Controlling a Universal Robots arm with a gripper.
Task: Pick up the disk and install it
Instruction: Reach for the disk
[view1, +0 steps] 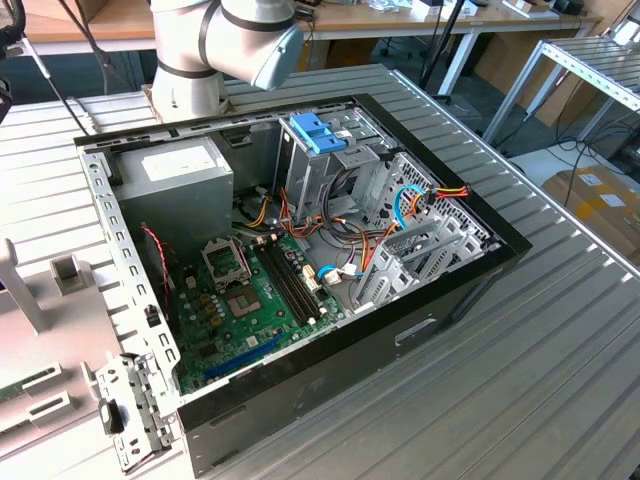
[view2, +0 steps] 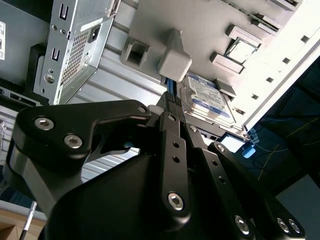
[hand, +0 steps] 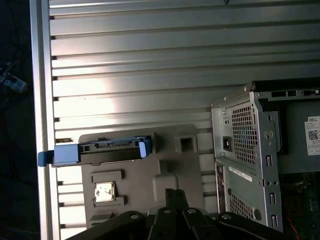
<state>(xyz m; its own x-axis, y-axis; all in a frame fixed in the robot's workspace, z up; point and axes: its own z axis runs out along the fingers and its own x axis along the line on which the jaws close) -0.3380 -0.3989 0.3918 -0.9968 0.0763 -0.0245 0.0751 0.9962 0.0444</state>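
The gripper hangs over the grey holder with its fingers pressed together on nothing, so the pick is not yet made. The disk stands upright along one edge of the holder, apart from the fingertips. One blue end juts past the holder's corner toward the table's rim. Seating it there likely fixes its position and leaves its sides free for gripping. Farther off, the computer case lies open on its side, probably so the drive cage can be reached from above.
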